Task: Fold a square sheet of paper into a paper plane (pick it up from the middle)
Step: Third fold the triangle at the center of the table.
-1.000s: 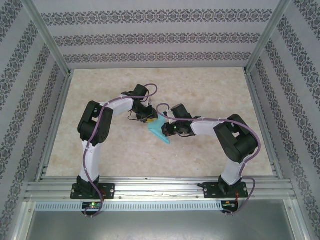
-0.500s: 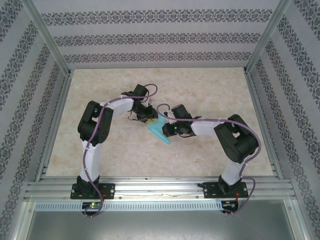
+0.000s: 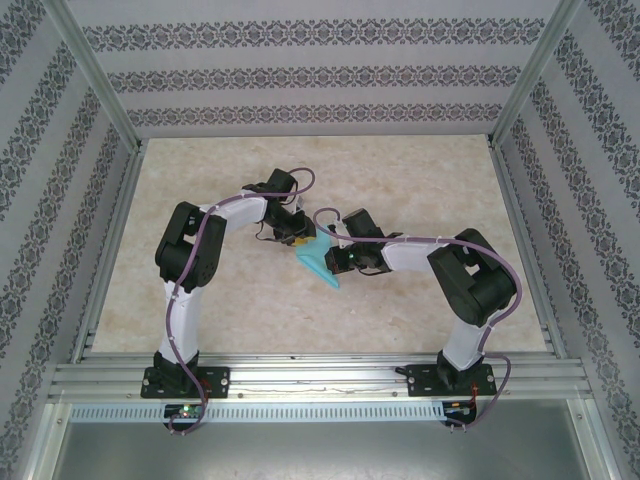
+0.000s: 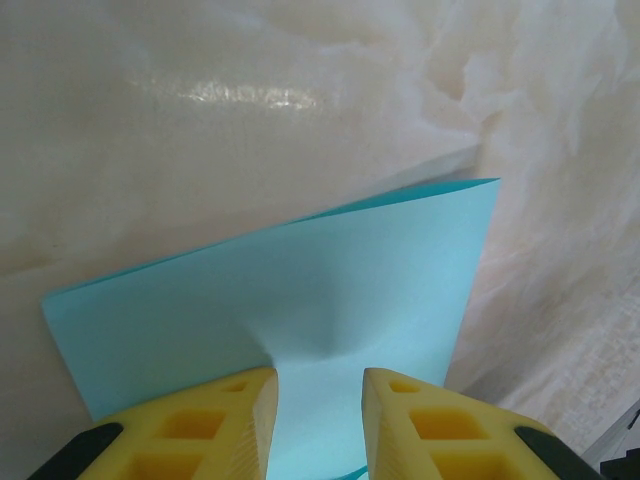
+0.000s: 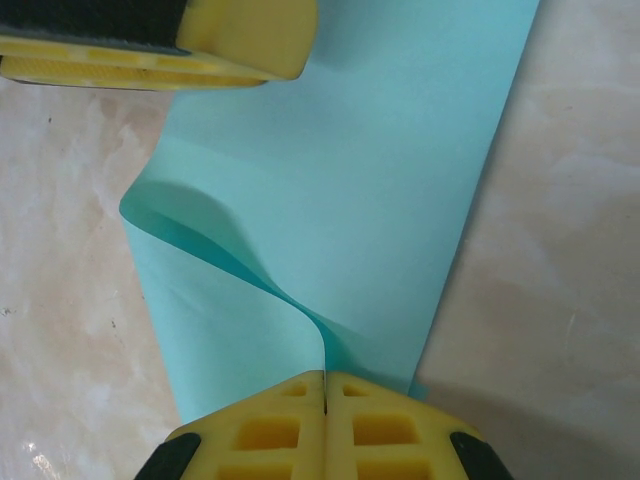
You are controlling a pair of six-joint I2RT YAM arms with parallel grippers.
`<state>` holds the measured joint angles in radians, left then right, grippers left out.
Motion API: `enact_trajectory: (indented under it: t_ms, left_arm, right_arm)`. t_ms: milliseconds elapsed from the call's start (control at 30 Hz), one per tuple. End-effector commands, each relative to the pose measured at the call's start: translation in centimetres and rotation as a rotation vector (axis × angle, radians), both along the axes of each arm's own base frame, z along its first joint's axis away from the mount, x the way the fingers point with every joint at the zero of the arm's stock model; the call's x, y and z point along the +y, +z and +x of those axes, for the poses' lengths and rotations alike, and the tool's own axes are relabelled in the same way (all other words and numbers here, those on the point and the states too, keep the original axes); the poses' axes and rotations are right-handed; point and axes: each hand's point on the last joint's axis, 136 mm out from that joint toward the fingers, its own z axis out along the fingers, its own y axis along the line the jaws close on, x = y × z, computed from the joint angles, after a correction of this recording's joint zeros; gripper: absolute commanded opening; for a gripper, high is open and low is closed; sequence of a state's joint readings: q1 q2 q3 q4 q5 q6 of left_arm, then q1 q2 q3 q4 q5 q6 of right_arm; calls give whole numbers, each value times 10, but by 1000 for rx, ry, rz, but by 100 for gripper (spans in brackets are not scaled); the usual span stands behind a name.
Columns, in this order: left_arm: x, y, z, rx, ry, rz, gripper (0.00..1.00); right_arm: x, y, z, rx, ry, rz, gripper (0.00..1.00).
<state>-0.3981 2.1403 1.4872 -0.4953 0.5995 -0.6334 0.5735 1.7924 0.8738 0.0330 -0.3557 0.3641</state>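
Observation:
The square sheet of paper (image 3: 322,264), turquoise and folded over, lies on the table between both arms. My left gripper (image 3: 303,241) stands on its far end. In the left wrist view its yellow fingers (image 4: 230,415) are apart and press onto the paper (image 4: 300,290), which puckers up between them; the left gripper (image 4: 320,400) is open. My right gripper (image 5: 325,385) is shut on the edge of the upper layer of the paper (image 5: 380,180), which curls up off the lower layer. A left finger (image 5: 200,40) shows at the top of the right wrist view.
The marbled beige table (image 3: 220,300) is boxed in by patterned walls and an aluminium frame (image 3: 300,375) along the near edge. Both arms bend inward and meet over the table's middle.

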Motion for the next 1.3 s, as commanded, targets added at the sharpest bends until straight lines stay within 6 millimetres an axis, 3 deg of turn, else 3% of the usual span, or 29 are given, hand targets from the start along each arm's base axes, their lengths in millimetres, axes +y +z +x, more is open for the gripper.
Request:
enact_trajectory:
  t_ms: [0, 567, 933, 1000, 1100, 1200, 1267]
  left_arm:
    - [10, -21, -18, 78, 11, 51, 32]
    - [7, -13, -14, 63, 9, 42, 33]
    - [-4, 56, 25, -87, 2, 16, 43]
    - [1, 66, 22, -117, 55, 13, 40]
    - [9, 79, 11, -167, 140, -45, 24]
    - [8, 83, -8, -162, 200, -147, 1]
    - [7, 81, -20, -139, 243, -220, 0]
  right_arm:
    - [-3, -7, -1, 14, -5, -26, 0]
    - [1, -12, -5, 42, 9, -23, 0]
    - [0, -14, -7, 55, -6, -20, 0]
    - [0, -14, -7, 60, -10, -18, 0]
    - [2, -13, -6, 59, -16, -14, 0]
    - [3, -14, -6, 61, -17, -14, 0]
    - [4, -14, -6, 63, -12, -14, 0]
